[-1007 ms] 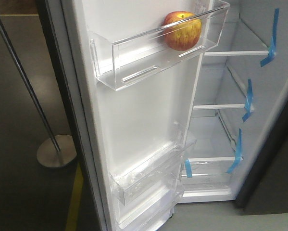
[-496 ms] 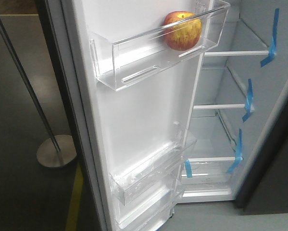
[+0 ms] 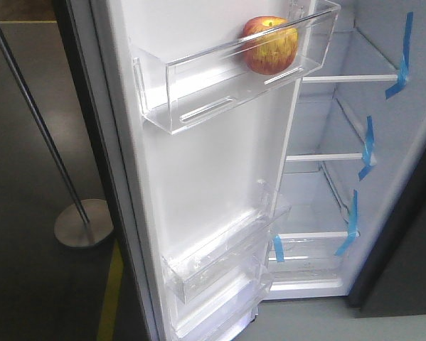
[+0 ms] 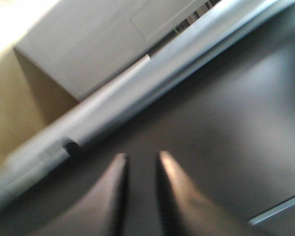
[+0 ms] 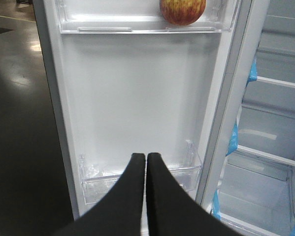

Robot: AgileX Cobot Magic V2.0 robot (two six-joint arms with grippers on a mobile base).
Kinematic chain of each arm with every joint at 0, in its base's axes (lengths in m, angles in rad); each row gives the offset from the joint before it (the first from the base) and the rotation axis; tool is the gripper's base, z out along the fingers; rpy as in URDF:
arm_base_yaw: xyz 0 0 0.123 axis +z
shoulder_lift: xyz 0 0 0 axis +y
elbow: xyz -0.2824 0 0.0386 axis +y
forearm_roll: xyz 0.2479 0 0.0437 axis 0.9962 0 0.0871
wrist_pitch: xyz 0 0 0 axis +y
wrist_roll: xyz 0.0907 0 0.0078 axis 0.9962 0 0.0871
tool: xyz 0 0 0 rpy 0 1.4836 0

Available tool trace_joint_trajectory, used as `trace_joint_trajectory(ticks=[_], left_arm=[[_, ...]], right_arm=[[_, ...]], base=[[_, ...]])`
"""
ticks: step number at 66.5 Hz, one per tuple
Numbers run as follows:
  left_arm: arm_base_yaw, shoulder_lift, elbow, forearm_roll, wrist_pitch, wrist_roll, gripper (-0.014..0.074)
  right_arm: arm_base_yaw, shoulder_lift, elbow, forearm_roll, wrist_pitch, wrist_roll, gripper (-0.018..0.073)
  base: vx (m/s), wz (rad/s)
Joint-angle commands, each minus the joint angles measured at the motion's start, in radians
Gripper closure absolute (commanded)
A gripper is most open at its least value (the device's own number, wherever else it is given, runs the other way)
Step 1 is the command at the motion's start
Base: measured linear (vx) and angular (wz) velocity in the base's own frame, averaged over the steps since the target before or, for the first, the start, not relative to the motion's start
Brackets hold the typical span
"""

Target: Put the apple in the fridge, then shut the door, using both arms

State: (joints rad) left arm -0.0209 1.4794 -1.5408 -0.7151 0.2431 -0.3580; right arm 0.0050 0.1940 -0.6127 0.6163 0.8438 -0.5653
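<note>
The apple (image 3: 269, 45), red with yellow streaks, sits in the upper clear bin (image 3: 198, 89) on the white inside of the open door (image 3: 205, 170). It also shows at the top of the right wrist view (image 5: 182, 11). The fridge (image 3: 341, 177) stands open at the right, with a white interior and blue-taped glass shelves. My right gripper (image 5: 146, 156) is shut and empty, and points at the door's inner face below the apple. My left gripper (image 4: 141, 160) is blurred, with its fingers a little apart and nothing between them. It is close to a dark grey surface (image 4: 226, 108) beside a silver edge.
A metal pole on a round base (image 3: 81, 222) stands on the dark floor left of the door. A yellow floor line (image 3: 109, 291) runs beside it. Lower clear door bins (image 3: 227, 249) jut out from the door. A dark panel (image 3: 405, 270) borders the fridge at the right.
</note>
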Motion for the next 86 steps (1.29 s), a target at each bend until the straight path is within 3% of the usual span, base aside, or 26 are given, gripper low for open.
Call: trace_joint_trajectory(ticks=[1, 12, 29, 37, 42, 64, 86], left_arm=[[-0.003, -0.014, -0.050, -0.117, -0.023, 0.056, 0.0335], [-0.003, 0.019, -0.068, -0.361, 0.042, 0.202, 0.0271], [-0.003, 0.061, -0.069, -0.806, 0.266, 0.603, 0.0266], [-0.003, 0.073, -0.069, -0.935, 0.388, 0.709, 0.0266], [-0.003, 0.075, -0.069, -0.968, 0.437, 0.752, 0.0266], [-0.032, 0.075, -0.069, -0.989, 0.672, 0.774, 0.0269], [-0.229, 0.075, -0.069, -1.004, 0.752, 0.851, 0.0270]], right_arm=[[-0.003, 0.016, -0.021, 0.019, -0.056, -0.008, 0.0562], [-0.003, 0.016, -0.021, 0.020, -0.054, -0.007, 0.0562], [-0.003, 0.016, -0.021, 0.027, -0.085, -0.007, 0.0562], [-0.003, 0.016, -0.021, 0.037, -0.114, -0.007, 0.0562], [-0.003, 0.016, -0.021, 0.033, -0.117, -0.007, 0.0562], [-0.003, 0.016, -0.021, 0.016, -0.201, -0.011, 0.0562], [-0.003, 0.016, -0.021, -0.057, -0.303, -0.010, 0.0559]], base=[[0.00, 0.00], [0.00, 0.00], [0.00, 0.00], [0.00, 0.00], [0.00, 0.00], [0.00, 0.00], [0.00, 0.00]])
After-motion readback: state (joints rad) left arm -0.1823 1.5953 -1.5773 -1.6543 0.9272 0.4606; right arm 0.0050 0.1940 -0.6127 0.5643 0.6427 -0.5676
